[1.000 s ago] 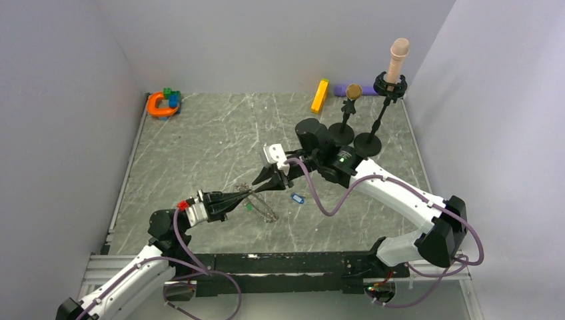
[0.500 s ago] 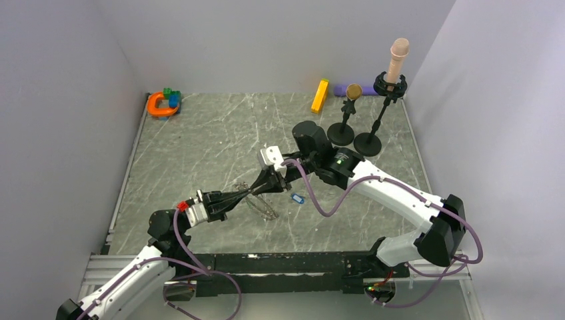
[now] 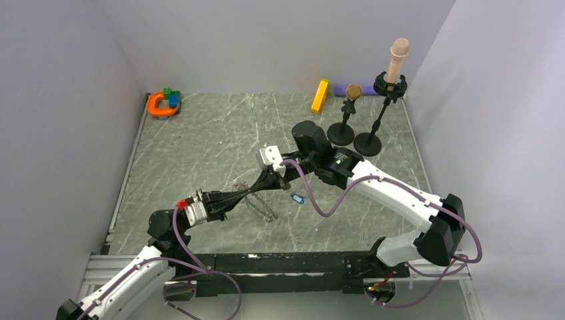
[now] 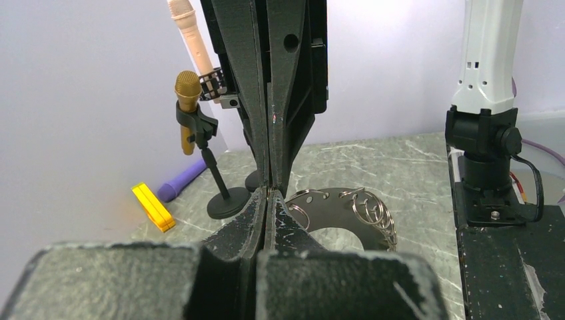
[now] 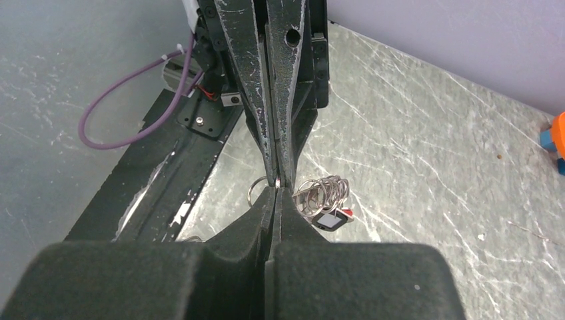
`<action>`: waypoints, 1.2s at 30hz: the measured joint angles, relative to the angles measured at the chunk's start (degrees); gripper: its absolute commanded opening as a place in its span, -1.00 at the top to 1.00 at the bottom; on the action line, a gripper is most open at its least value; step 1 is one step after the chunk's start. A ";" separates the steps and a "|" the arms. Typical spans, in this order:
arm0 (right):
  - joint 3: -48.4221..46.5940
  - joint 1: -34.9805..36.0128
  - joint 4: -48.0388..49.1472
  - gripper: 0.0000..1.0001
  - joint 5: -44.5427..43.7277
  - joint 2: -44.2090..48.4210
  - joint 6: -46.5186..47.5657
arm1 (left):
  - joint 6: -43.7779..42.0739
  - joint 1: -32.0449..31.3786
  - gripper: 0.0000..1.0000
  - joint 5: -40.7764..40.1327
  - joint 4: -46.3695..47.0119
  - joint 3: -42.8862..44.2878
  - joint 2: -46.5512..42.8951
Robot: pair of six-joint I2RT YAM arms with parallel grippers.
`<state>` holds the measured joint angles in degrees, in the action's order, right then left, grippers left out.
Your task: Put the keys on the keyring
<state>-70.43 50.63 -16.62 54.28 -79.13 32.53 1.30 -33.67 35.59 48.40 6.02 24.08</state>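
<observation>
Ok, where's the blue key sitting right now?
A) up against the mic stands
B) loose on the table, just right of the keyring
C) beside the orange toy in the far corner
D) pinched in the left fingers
B: the blue key lies by itself on the table, a little to the right of the keyring, with nothing gripping it.

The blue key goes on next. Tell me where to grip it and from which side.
Probably the blue key by its plastic head, from straight above, jaws across its short width: it lies flat on the table, alone, right of the keyring.
</observation>
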 measured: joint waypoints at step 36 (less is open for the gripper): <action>24.63 -0.46 43.36 1.00 1.46 7.37 -21.92 | -8.70 -0.07 0.50 -3.96 -53.07 19.10 -9.60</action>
<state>-45.80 50.17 26.74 55.75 -71.77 10.61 -7.40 -33.74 31.64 -4.67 25.12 14.48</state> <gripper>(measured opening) 0.010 0.276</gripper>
